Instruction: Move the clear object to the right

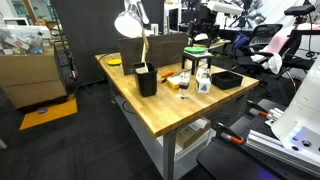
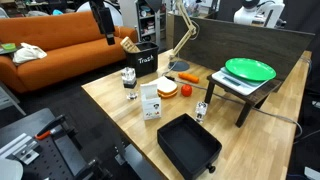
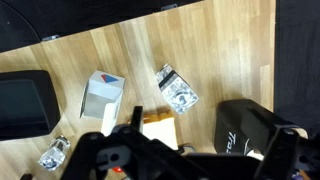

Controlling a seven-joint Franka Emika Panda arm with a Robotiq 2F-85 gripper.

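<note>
The clear object (image 3: 176, 88), a small transparent jar (image 1: 183, 88), lies on the wooden table between the white box (image 3: 102, 95) and the black bin (image 3: 250, 125). In both exterior views it stands near the bin. A second small clear item (image 3: 53, 155) sits near the black tray (image 2: 201, 110). My gripper (image 3: 175, 160) is a dark blur at the bottom of the wrist view, high above the table and touching nothing. Its jaws are wide open.
A black tray (image 2: 188, 145) sits at the table's near edge. A green plate (image 2: 250, 69) rests on a small stand. A toast slice (image 2: 167, 89) and orange items (image 2: 190, 76) lie mid-table. A desk lamp (image 1: 130, 22) stands at the table's edge (image 1: 150, 115).
</note>
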